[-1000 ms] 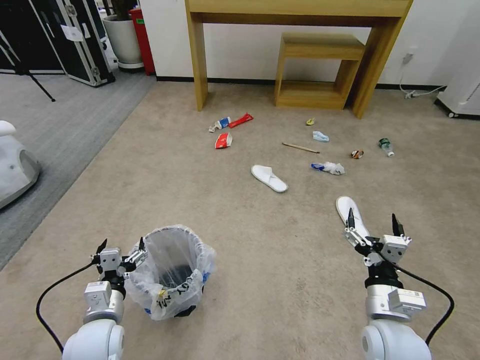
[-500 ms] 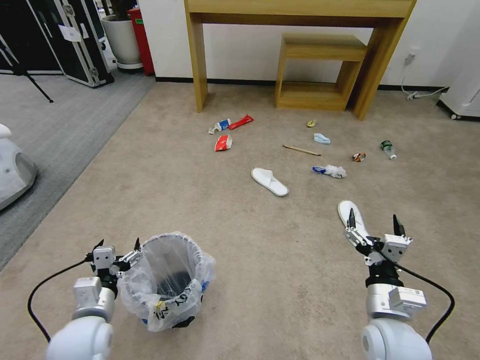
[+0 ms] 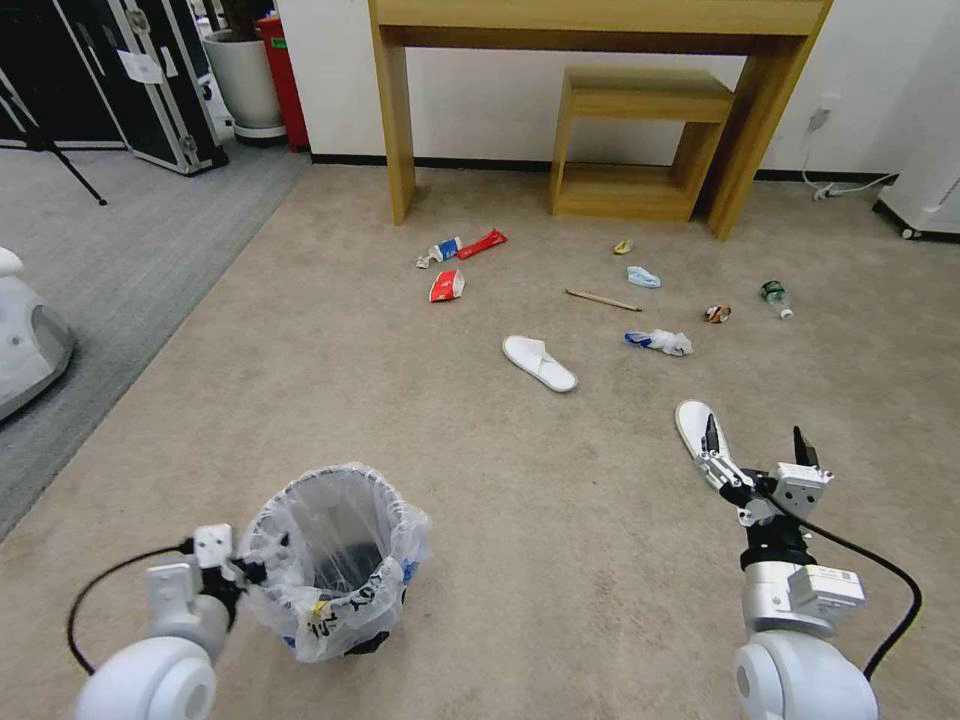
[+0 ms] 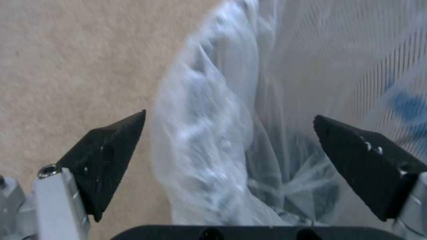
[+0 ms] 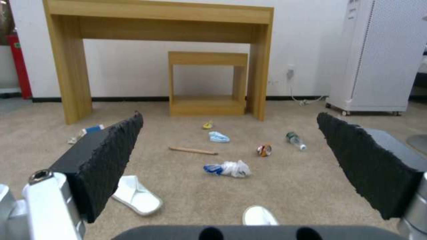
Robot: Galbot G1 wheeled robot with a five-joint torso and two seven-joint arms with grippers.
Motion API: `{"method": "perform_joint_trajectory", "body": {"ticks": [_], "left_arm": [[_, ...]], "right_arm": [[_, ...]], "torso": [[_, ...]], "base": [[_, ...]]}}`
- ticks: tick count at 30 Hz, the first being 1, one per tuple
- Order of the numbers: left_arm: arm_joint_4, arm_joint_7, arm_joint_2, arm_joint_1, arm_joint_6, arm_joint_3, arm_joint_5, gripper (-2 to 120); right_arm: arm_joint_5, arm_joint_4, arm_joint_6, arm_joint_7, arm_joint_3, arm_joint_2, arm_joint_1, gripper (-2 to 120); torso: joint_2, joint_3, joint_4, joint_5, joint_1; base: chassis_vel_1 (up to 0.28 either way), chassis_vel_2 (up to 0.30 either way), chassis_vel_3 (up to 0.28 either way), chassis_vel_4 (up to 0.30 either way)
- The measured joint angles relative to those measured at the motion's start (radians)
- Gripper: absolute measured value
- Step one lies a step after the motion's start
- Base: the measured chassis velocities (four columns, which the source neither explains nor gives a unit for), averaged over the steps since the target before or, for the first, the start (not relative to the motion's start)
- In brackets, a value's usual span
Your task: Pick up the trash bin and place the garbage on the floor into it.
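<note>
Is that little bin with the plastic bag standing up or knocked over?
Upright. The trash bin stands on the floor with its bag-lined mouth facing up. The left gripper is open, its fingers either side of the bin's rim.

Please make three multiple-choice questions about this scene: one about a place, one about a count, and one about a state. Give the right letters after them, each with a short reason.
1. Where does the trash bin stand?
A. On the beige floor, beside the left gripper
B. Under the wooden table
C. On the grey carpet strip

2. How many white slippers lie on the floor?
A. One
B. Two
C. Four

3. What is the state of the left gripper?
A. Shut on a slipper
B. Open, its fingers on either side of the bin's bagged rim
C. Shut on the wooden stick

Answers:
1 A: the head view shows the bin on the beige carpet next to the left gripper.
2 B: one slipper lies mid-floor, another slipper by the right gripper.
3 B: the left wrist view shows the fingers apart with the plastic bag between them.
</note>
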Motion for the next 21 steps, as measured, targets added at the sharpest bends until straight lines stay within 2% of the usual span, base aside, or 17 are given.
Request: {"method": "perform_joint_trajectory", "body": {"ticks": [11, 21], "left_arm": [[0.059, 0.001, 0.021, -0.032, -0.006, 0.024, 0.009, 98], [0.053, 0.001, 0.043, -0.032, -0.009, 0.022, -0.003, 94]], "right_arm": [[0.0, -0.018, 0.017, 0.0, 0.004, 0.004, 0.0, 100], [0.001, -0.028, 0.018, 0.001, 0.001, 0.008, 0.018, 100]], "torso": [[0.0, 0.0, 0.0, 0.0001, 0.0], [0.0, 0.0, 0.0001, 0.0, 0.0]], "base": [[0.0, 0.0, 0.0, 0.0], [0.0, 0.0, 0.0, 0.0]]}}
